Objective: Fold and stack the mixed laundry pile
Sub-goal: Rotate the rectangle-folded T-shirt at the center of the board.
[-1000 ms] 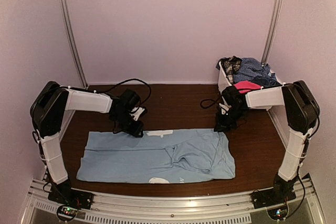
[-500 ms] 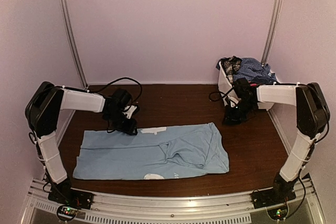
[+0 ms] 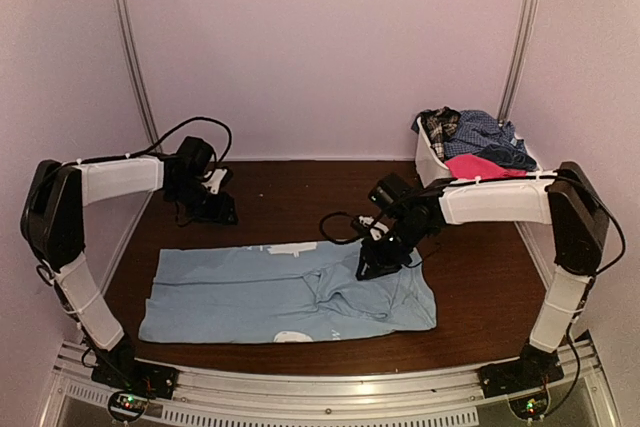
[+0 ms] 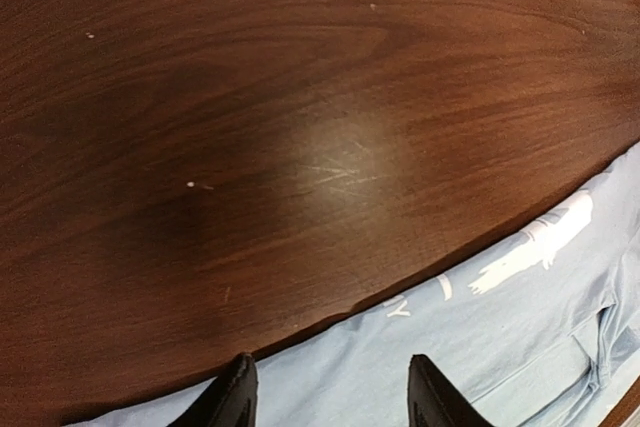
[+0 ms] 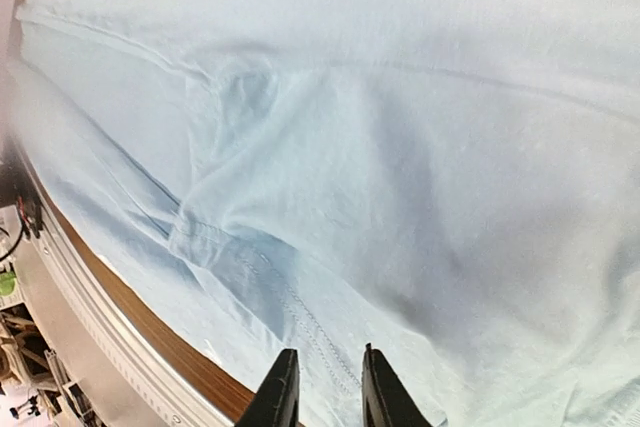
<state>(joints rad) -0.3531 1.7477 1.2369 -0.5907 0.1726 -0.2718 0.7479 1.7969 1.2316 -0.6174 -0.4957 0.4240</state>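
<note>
1. Top view: the left gripper (image 3: 218,213) has backed off beyond the light blue T-shirt's (image 3: 260,292) far-left edge. The right gripper (image 3: 375,265) has come over its right half, likely for a fresh folding grasp. T-shirt: flat, long sides folded in, on table (image 3: 480,277), creased centre-right.
2. Left wrist: fingers (image 4: 235,397) spread, empty, at T-shirt's far edge.
3. Right wrist: fingers (image 5: 283,392) narrowly parted, pinching nothing, above T-shirt.

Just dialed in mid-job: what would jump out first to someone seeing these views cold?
The light blue T-shirt folded into a long strip across the near half of the table, with the right gripper over its far right part, jaws barely parted and empty. Next, the white basket at the far right corner, heaped with the laundry pile. The left gripper is open over bare wood at far left.
</note>
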